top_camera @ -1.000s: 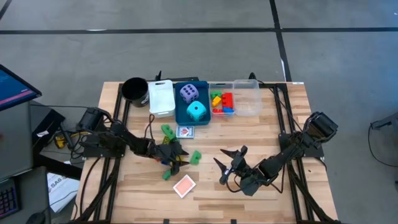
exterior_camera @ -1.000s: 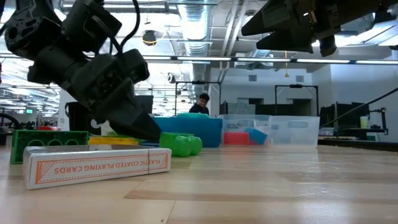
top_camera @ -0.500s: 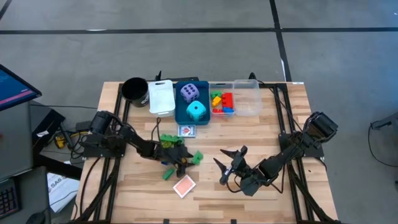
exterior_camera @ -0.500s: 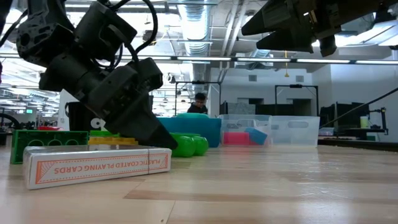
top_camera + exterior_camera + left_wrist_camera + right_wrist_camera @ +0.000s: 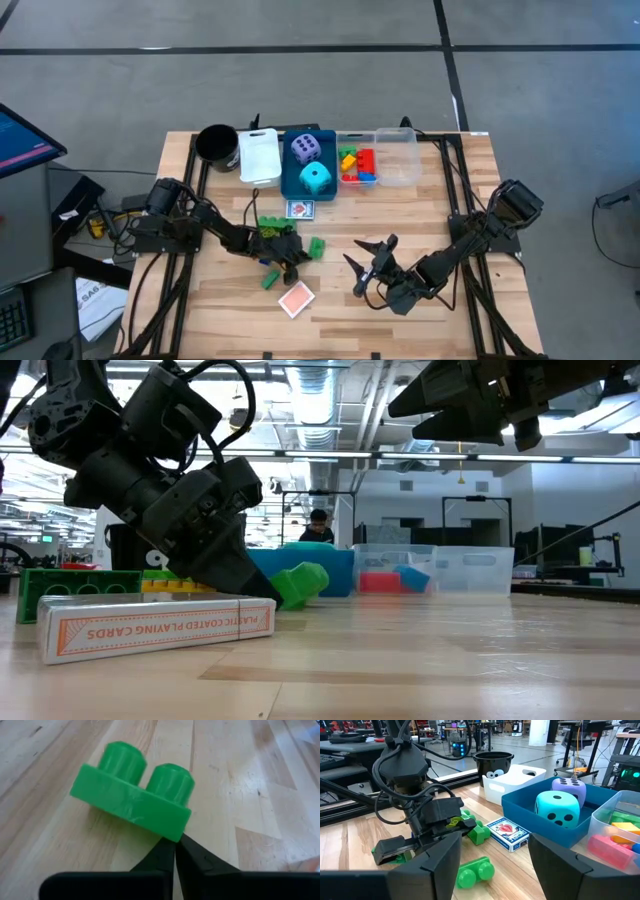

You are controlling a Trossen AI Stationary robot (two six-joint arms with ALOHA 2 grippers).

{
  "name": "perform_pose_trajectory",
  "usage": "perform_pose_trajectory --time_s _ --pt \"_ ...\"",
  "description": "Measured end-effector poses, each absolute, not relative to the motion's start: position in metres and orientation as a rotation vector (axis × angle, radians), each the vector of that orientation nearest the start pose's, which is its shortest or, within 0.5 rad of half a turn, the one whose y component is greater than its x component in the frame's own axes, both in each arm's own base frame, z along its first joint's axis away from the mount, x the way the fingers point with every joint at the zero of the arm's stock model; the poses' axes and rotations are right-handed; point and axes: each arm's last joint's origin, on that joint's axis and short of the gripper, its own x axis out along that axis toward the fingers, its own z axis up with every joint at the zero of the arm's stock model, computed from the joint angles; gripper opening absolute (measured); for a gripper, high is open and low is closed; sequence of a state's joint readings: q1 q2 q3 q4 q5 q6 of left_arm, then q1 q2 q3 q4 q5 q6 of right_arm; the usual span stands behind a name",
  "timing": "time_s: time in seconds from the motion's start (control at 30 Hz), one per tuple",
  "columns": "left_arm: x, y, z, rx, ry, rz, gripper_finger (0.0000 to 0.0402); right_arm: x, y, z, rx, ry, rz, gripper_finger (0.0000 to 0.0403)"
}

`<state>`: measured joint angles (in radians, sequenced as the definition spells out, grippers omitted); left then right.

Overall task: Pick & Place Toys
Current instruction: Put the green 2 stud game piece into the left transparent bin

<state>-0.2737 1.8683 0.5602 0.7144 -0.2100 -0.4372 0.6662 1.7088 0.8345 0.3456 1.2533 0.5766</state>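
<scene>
The sorting is sitting partly done. In the blue bin a purple die and a cyan die are already lying together, and the clear bin just beside it is holding a small heap of red, yellow, green and blue bricks at the end nearest the blue bin. The white bin, on the blue bin's other side, is showing nothing inside from above.

Still out on the table are a card pack lying just in front of the blue bin, a second, red-backed card pack well away from it toward the table's near edge, a larger green brick just beside the first pack, another small green brick near the red-backed pack, and the small green brick the left arm is working on.

That brick is sitting in front of the blue bin, a little past the first card pack. It is bright green plastic with two round studs on a flat base, and in the low view it is looking tilted, one end lifted off the wood.

The left gripper is pressing its two fingertips together with nothing between them; their tips are meeting right at the brick's corner, so the brick seems missed rather than gripped. The right gripper is hanging above the table farther out from the blue bin, fingers apart and holding nothing.
</scene>
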Motion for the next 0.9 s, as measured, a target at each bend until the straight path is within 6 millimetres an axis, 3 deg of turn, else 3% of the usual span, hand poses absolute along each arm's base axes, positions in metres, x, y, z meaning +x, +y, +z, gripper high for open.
perform_pose_trajectory --time_s 0.63,0.9 --pt "0.301 -0.073 0.103 -0.254 0.335 0.012 0.0 0.276 0.182 0.184 0.037 0.132 -0.651 0.0226" --pt "0.304 -0.045 0.143 -0.188 0.191 0.072 0.0 0.278 0.184 0.215 -0.002 0.069 -0.751 0.0225"
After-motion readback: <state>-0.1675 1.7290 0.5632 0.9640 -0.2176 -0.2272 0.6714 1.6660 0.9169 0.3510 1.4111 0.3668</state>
